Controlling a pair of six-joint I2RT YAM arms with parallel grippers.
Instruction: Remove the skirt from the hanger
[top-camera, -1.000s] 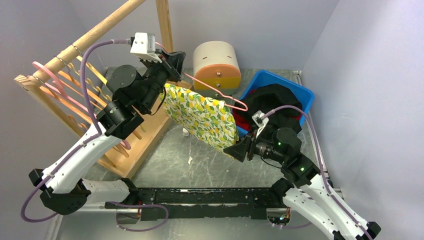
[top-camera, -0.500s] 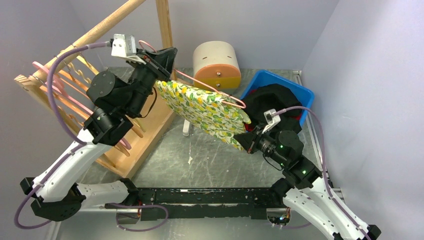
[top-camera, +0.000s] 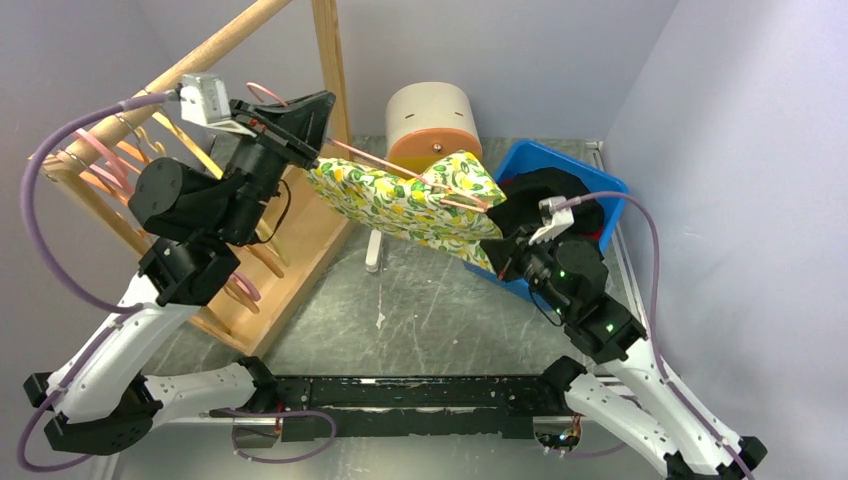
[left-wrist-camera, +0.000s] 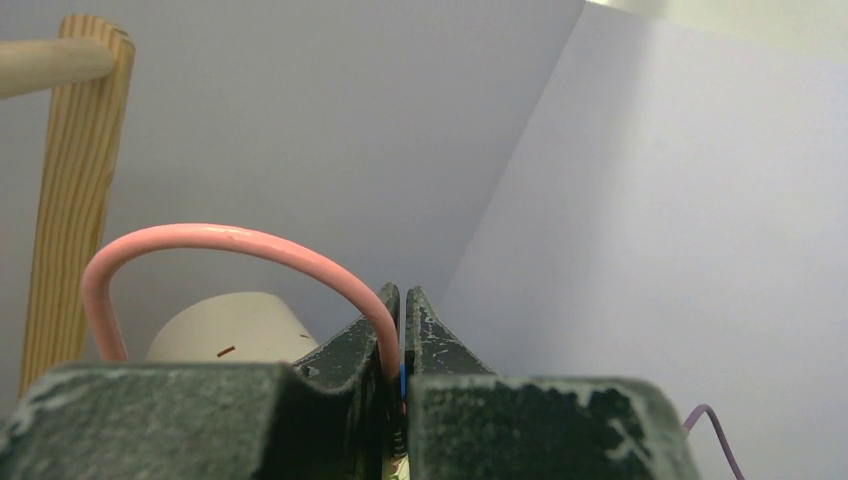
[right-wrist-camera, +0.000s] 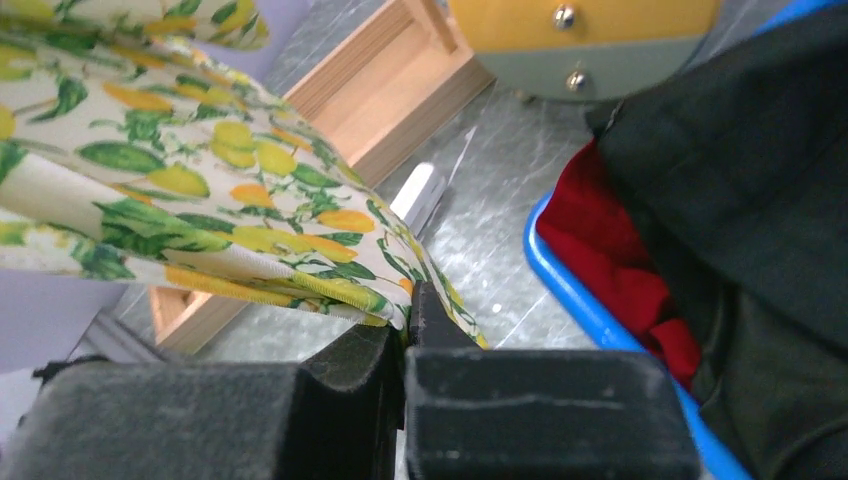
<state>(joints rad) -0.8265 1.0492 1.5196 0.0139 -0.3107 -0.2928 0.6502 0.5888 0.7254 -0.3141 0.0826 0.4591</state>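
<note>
Right pincer (top-camera: 497, 256), right of centre, is clamped on the lower hem of the skirt (top-camera: 410, 200). It hangs above the surface (top-camera: 400, 300), its long axis running up-left to the hanger (top-camera: 380, 162), gripped by the left pincer (left-wrist-camera: 402, 300). Pulling down-right should free it.

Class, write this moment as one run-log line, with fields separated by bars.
left gripper: shut on pink hanger | right gripper: shut on lemon-print skirt | state: skirt on hanger, not yet removed
</note>
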